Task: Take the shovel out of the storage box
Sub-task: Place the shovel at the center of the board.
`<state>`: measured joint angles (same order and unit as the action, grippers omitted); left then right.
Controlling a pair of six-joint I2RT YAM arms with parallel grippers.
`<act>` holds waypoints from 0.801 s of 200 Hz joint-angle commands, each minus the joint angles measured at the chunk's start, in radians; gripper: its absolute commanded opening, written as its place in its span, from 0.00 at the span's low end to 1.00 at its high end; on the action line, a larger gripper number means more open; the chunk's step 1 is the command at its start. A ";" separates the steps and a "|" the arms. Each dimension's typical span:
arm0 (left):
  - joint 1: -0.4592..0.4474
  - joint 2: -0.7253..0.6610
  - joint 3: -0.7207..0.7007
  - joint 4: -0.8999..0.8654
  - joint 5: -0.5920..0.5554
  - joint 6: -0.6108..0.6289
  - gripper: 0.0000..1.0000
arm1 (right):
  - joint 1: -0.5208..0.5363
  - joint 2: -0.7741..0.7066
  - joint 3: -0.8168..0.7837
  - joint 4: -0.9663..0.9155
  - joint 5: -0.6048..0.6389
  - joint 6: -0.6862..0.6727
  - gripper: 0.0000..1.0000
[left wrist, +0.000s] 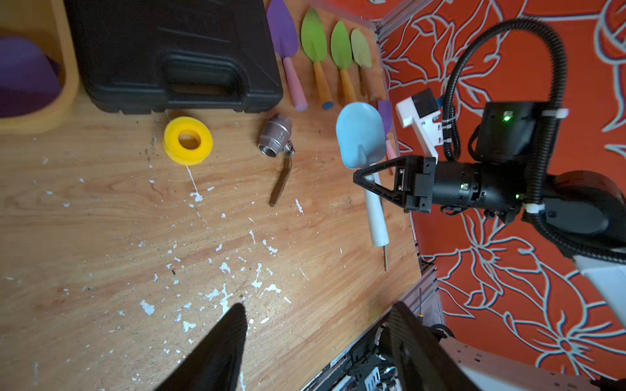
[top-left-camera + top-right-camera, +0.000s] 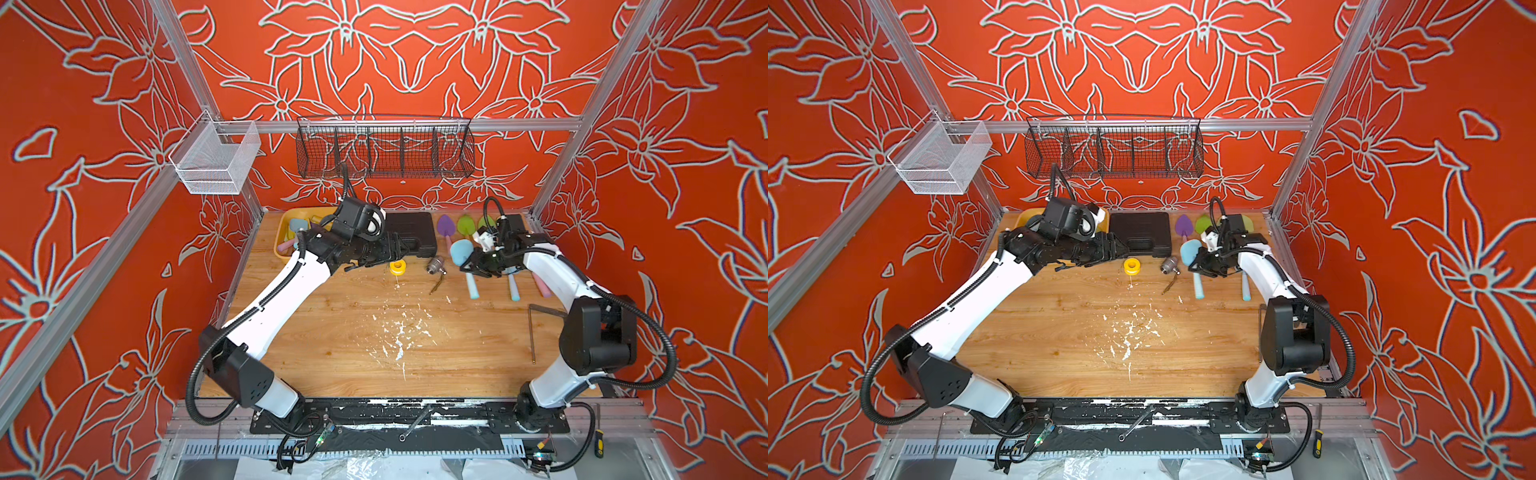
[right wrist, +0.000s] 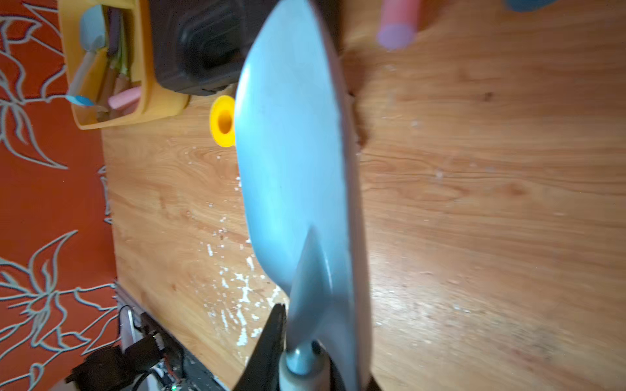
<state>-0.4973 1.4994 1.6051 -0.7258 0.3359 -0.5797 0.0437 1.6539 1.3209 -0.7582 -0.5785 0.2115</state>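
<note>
Between the fingers of the right gripper [image 1: 367, 181]: blue shovel [image 1: 360, 135], out of the box and on show!
Right gripper: clamped tight on the shovel's neck, right where blade meets white handle.
Blue shovel: blade out past one side of the grip, white handle out past the other; turned on edge in the right wrist view [image 3: 291, 152]; touching the table [image 1: 101, 220] or clear of it, cannot tell.
Storage box [image 1: 71, 81]: well apart from the right gripper, across the table, off to the side of the left gripper and near it; yellow, with other shovels [image 3: 89, 30] lying inside.
Left gripper [image 1: 318, 304]: fingers spread wide, nothing between them, hovering over bare wood flecked with white.
Ahead of the left gripper: yellow spool [image 1: 188, 140], metal valve [image 1: 276, 135] with its lever, then the right gripper with its catch.
Beside the storage box: black tool case [image 1: 169, 50], lid down, between box and right gripper.
Off to the side of the right gripper, toward the back wall: row of shovels [image 1: 314, 37] flat on the table, purple then three green, blades pointing at the wall.
</note>
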 commanded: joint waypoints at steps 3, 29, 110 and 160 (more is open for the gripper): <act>0.002 -0.064 -0.029 0.060 -0.050 0.031 0.72 | -0.048 0.034 -0.004 -0.080 0.041 -0.197 0.00; 0.006 -0.153 -0.034 0.071 -0.175 0.066 0.82 | -0.092 0.104 -0.007 -0.075 0.074 -0.233 0.00; 0.038 -0.361 -0.090 0.088 -0.396 0.145 0.94 | -0.151 0.249 -0.008 -0.031 0.144 -0.242 0.00; 0.039 -0.362 -0.096 0.083 -0.396 0.141 0.95 | -0.153 0.321 0.026 -0.007 0.221 -0.219 0.02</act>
<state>-0.4637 1.1347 1.5116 -0.6495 -0.0429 -0.4477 -0.1078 1.9495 1.3121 -0.7750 -0.4088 0.0013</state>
